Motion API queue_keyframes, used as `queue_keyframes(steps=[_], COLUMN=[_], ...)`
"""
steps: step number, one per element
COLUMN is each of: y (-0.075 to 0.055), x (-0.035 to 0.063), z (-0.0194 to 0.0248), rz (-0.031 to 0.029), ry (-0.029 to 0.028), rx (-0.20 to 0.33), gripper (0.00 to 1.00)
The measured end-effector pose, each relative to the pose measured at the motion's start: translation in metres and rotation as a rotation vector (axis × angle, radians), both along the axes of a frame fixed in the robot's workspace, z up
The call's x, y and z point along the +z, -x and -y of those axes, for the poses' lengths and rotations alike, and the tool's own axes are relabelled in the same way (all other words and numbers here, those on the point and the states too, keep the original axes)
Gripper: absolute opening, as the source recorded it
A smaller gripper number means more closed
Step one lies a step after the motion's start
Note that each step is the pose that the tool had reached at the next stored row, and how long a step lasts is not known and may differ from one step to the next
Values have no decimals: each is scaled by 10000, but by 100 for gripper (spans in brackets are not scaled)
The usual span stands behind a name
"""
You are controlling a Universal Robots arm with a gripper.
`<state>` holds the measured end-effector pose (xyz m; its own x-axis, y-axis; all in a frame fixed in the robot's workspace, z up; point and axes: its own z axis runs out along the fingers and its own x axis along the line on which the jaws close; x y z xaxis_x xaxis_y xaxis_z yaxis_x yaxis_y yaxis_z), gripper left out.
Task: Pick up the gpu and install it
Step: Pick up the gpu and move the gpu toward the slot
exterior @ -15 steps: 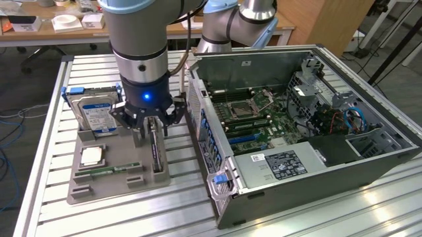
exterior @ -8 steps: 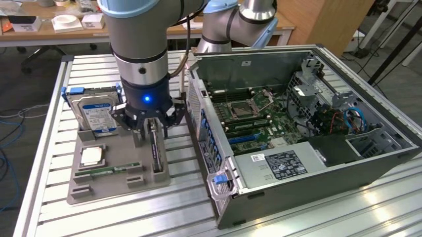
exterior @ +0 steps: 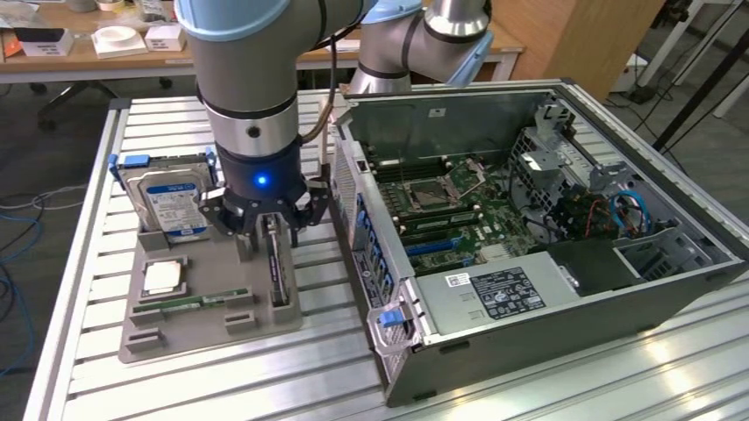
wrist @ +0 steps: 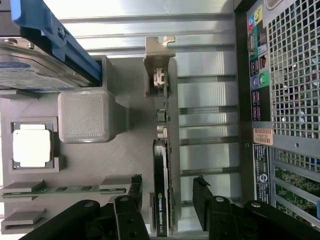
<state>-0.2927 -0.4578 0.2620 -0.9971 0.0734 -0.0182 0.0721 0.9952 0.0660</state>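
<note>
- Hard drive (exterior: 174,203) at the exterior view's left of the gripper (exterior: 272,230); open computer case (exterior: 655,298) right.
- Dark, slim gpu (wrist: 165,135) stands edgewise in the grey tray (exterior: 199,329).
- Jaws wide apart, straddling it, holding nothing.

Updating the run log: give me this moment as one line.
stage: pre-grasp | end effector: open, straddling gpu | gpu: on edge in gray tray, not lifted
</note>
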Motion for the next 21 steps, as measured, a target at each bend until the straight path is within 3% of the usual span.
queue_keyframes(steps=[15,21], y=[0,35], x=[-80,-106], z=[1,-23], rz=[1,-1], ry=[-3,-2], rx=[1,0], gripper=[53,53])
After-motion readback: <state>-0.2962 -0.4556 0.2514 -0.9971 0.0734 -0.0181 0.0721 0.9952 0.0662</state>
